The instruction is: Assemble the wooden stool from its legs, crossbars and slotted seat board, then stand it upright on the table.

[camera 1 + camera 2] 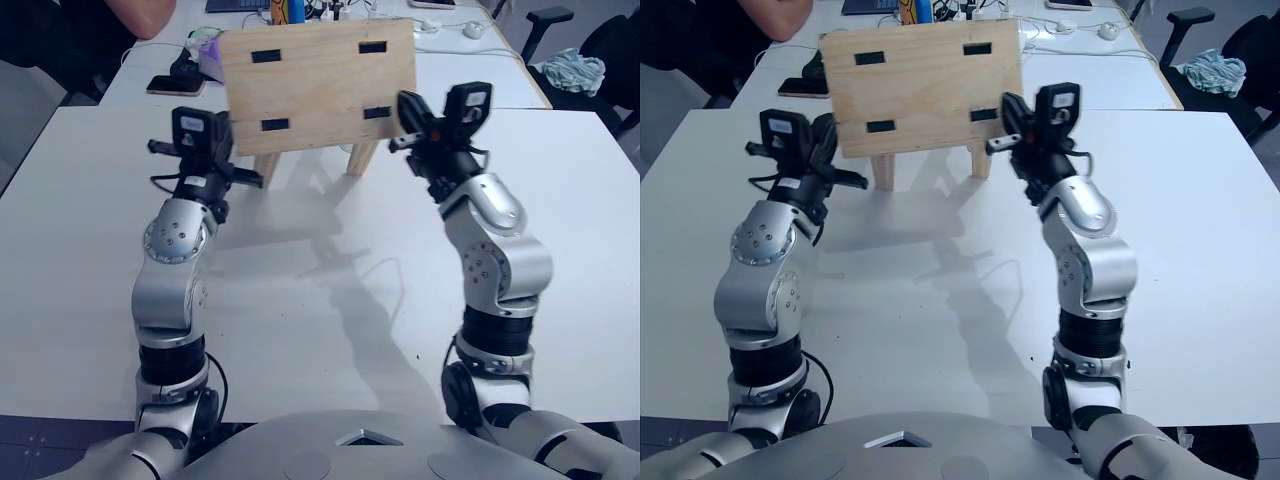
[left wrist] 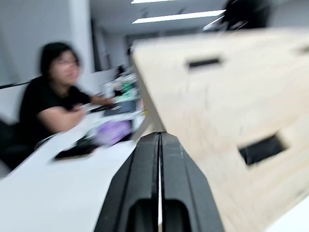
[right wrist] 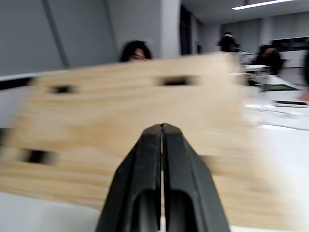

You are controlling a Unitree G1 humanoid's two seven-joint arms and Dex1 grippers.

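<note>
Table: your white tabletop [image 1: 330, 300] carries the stool at its far side, between your two arms.
Stool: the pale plywood stool [image 1: 318, 85] is tipped so that its flat seat board, with four dark rectangular slots, faces you.
Legs: two short wooden legs [image 1: 362, 158] show under the board's lower edge, with their feet on the table.
Left gripper: your left gripper [image 2: 159, 137] has its black fingers pressed together with nothing between them, just beside the board's left edge, low down.
Right gripper: your right gripper [image 3: 162, 126] is likewise closed tight and empty, at the board's right edge by the lower right slot. You cannot tell whether it touches the wood.
Phone: a dark flat phone [image 1: 176, 85] lies on the neighbouring table behind.
</note>
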